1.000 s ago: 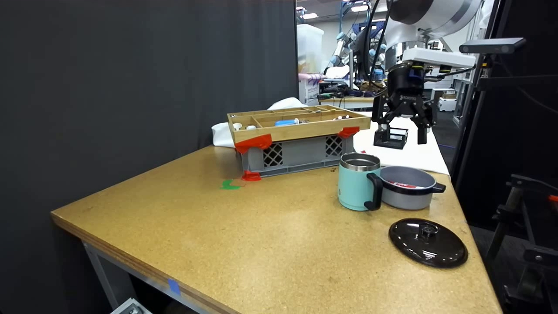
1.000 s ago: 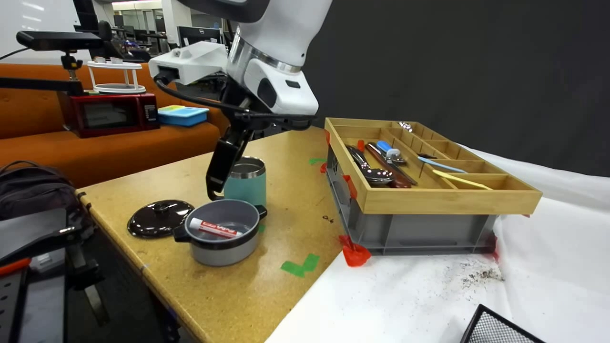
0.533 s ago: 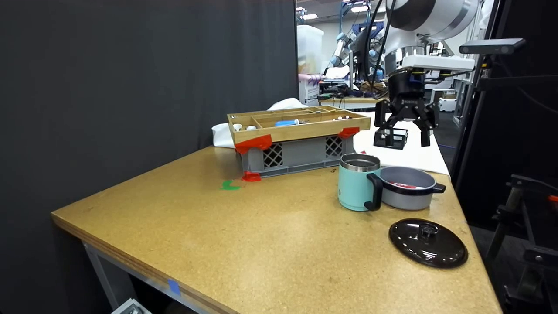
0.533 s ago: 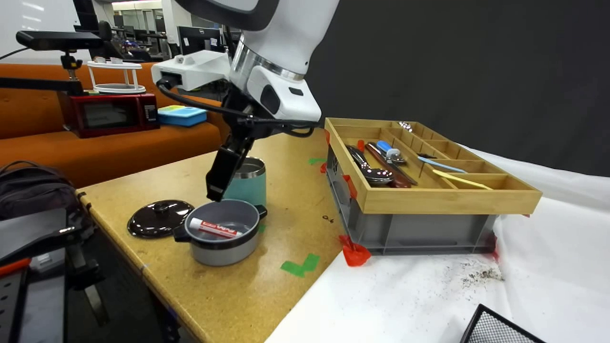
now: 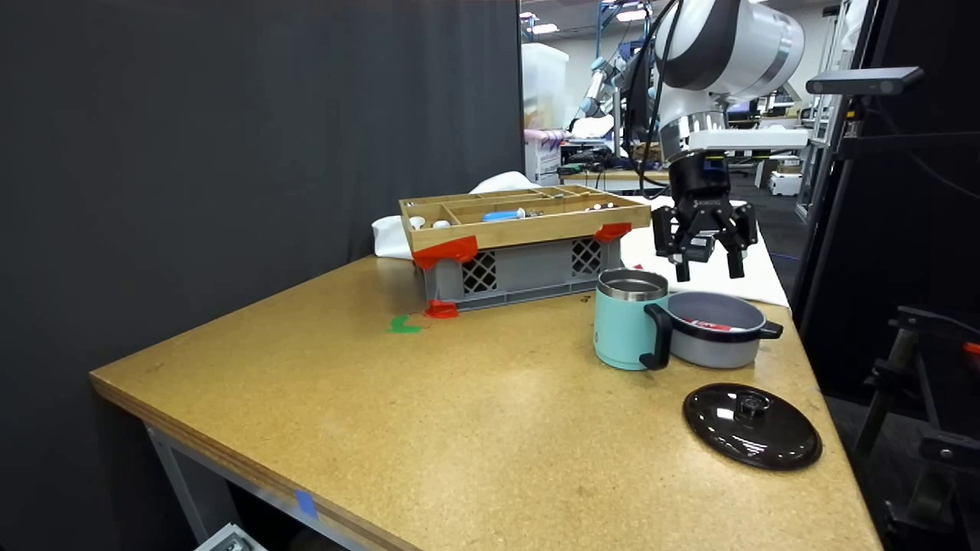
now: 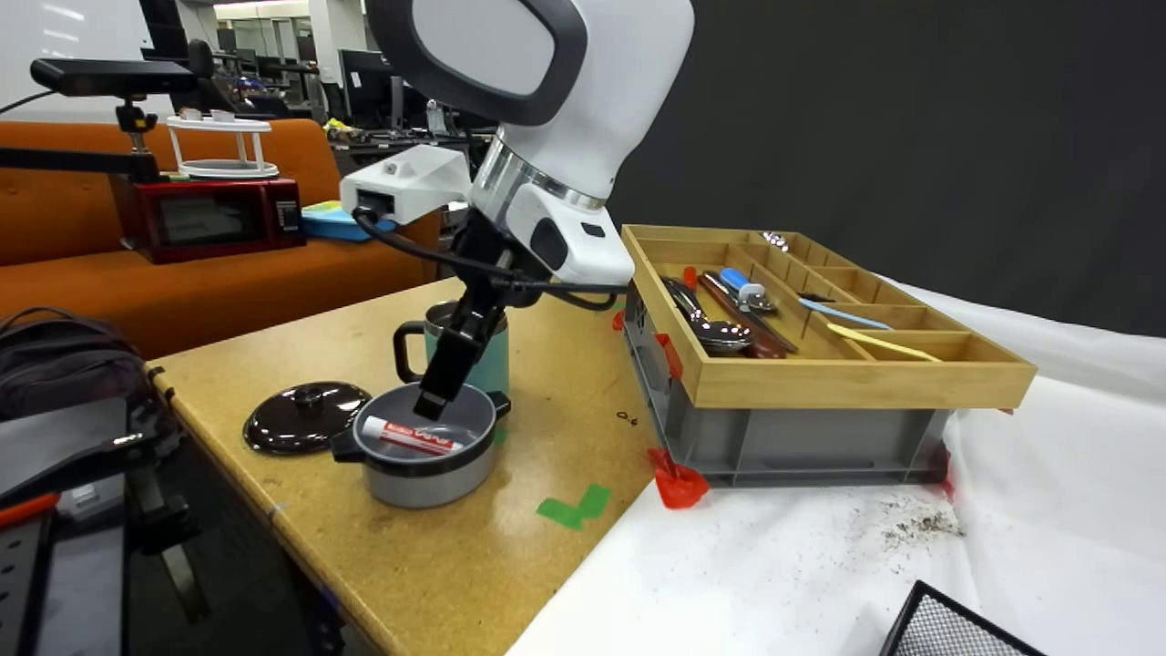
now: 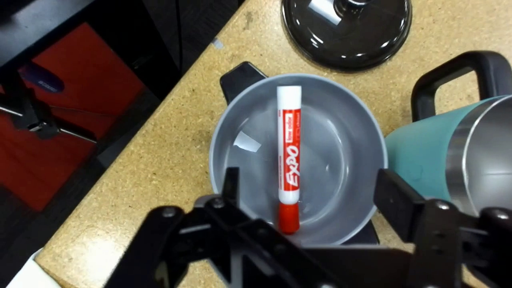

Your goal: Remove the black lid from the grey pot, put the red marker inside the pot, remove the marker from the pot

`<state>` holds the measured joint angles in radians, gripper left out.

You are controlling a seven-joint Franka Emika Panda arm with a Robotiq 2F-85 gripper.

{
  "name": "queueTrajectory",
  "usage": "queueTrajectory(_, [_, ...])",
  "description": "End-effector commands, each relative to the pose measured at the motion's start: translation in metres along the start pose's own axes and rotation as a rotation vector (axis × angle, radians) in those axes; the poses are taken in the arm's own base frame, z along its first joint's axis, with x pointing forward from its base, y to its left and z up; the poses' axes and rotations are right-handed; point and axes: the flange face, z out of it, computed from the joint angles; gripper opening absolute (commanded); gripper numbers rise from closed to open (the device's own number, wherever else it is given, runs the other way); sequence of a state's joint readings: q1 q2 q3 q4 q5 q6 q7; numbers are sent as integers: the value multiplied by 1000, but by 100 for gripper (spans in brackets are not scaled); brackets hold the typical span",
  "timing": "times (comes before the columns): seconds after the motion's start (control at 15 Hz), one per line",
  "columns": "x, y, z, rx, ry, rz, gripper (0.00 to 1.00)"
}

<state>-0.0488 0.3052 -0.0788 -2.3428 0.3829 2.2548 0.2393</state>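
Observation:
The red marker (image 7: 290, 152) lies on the floor of the uncovered grey pot (image 7: 324, 168), its white end toward the lid side. In both exterior views the black lid (image 5: 754, 436) rests knob up on the table, beside the pot (image 6: 428, 487). My gripper (image 7: 308, 177) is over the pot, with its fingers (image 7: 231, 182) parted on either side of the marker and nothing held. An exterior view shows the fingertips (image 6: 432, 403) low at the pot's opening, apart from the marker (image 6: 410, 437). Depth between the fingertips and the pot rim is hard to judge.
A teal mug (image 5: 629, 325) with a black handle stands close against the pot's side. Farther over, a wooden cutlery tray (image 6: 838, 387) sits on a grey crate (image 6: 811, 446). The table edge (image 7: 160, 108) runs near the pot.
The gripper has come down over the pot, and its fingers have drawn slightly closer together. Marker, pot and lid have stayed put.

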Motion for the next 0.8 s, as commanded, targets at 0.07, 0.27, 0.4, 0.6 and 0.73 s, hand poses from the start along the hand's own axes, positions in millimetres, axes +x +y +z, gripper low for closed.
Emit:
queueTrajectory(0.07, [22, 4, 11, -22, -63, 3, 56])
queueTrajectory(0.27, [34, 10, 28, -35, -95, 15, 50])
queueTrajectory(0.4, [38, 12, 42, -49, -115, 16, 53])
queueTrajectory(0.6, [40, 10, 61, -70, -142, 10, 54])
queueTrajectory(0.73, [38, 6, 69, -80, -155, 1, 52])
